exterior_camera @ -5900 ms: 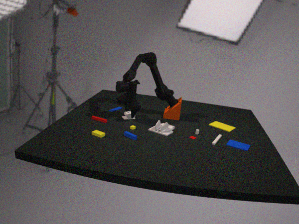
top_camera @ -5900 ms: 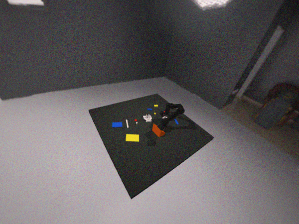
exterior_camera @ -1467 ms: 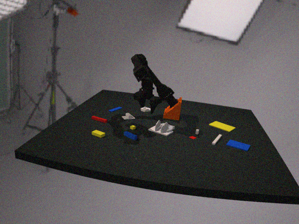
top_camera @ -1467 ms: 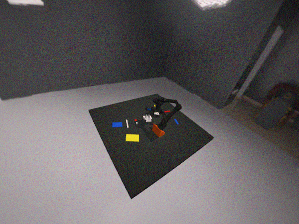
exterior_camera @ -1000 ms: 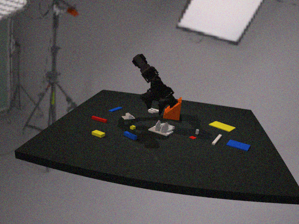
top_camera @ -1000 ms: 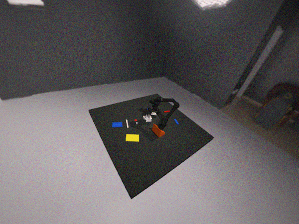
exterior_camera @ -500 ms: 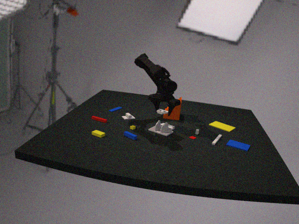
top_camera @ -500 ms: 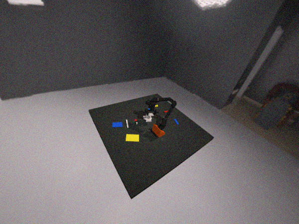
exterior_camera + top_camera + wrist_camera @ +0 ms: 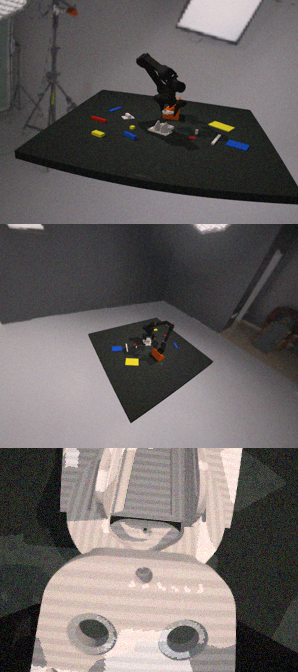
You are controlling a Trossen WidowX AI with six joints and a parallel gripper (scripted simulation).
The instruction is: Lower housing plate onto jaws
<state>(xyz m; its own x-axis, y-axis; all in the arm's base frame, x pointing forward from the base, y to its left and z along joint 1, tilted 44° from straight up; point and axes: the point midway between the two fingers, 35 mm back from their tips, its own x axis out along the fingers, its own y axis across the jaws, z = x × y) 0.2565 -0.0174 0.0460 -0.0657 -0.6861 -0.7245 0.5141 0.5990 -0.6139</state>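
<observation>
The white housing plate (image 9: 168,112) (image 9: 142,603) is held between the fingers of my gripper (image 9: 169,114), above and behind the jaw base in the exterior view, with a gap between them. The plate's two round holes show low in the wrist view. The white base (image 9: 154,131) lies on the dark table top, with two upright grey-white jaws (image 9: 158,126) (image 9: 164,127) on it. In the wrist view the jaws (image 9: 117,483) (image 9: 187,488) stand beyond the plate's far edge, which hides the nearer part of the base. In the top view the white parts overlap. The jaw stubs cannot be made out.
The orange arm mount (image 9: 157,354) (image 9: 171,115) stands behind the base. A small white part with a block (image 9: 127,116), a yellow cube (image 9: 132,127) and a blue block (image 9: 129,135) lie left of it. A red piece (image 9: 191,137) and a small white cylinder (image 9: 196,131) are right.
</observation>
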